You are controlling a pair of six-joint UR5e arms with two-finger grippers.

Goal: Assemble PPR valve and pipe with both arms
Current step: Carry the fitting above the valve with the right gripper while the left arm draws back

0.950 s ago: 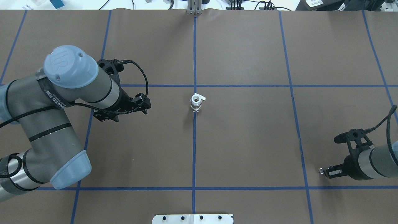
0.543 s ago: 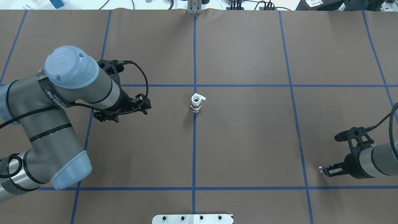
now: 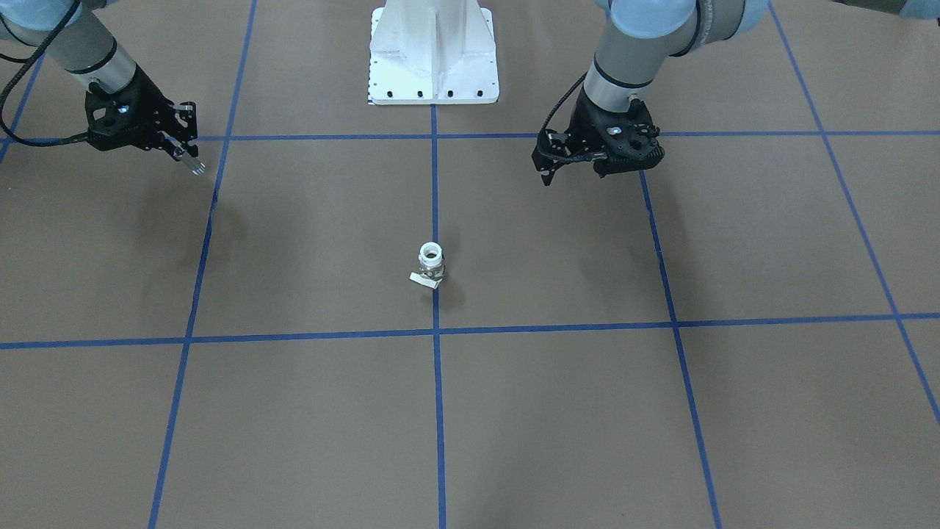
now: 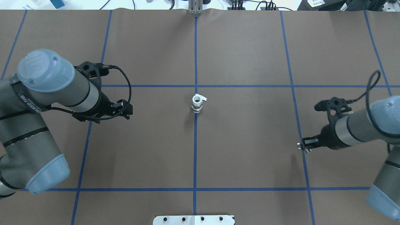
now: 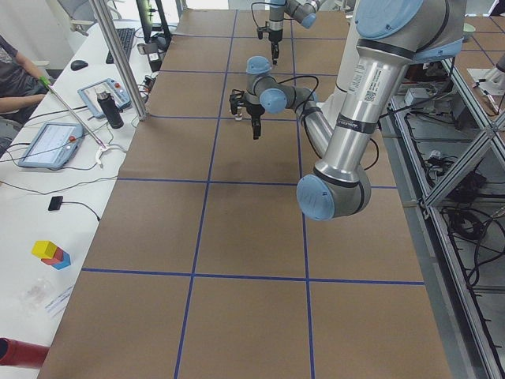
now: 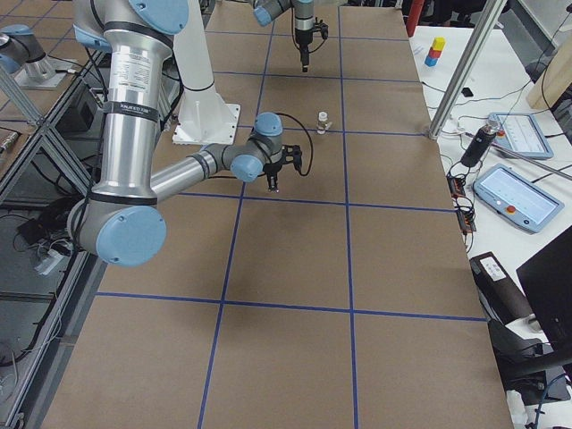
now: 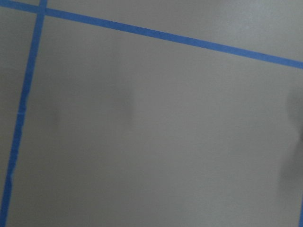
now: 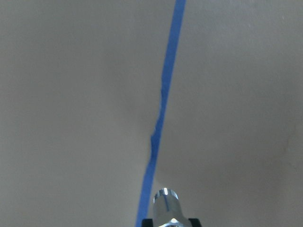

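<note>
brown paper covers the table [image 4: 243,47], crossed by blue tape lines [image 4: 195,156]. the ppr valve [image 4: 197,104] stands upright on the centre line, white collar up and handle tab at its side, well apart from both arms. the right gripper [image 4: 304,146] hovers above a tape line, jaws pinching the silvery pipe [image 8: 165,204]. the left gripper [image 4: 127,112] hangs empty on the other side, jaws spread.

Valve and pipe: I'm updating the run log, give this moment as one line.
valve: upright, untouched | right hand: shut on pipe | left hand: open, empty
</note>
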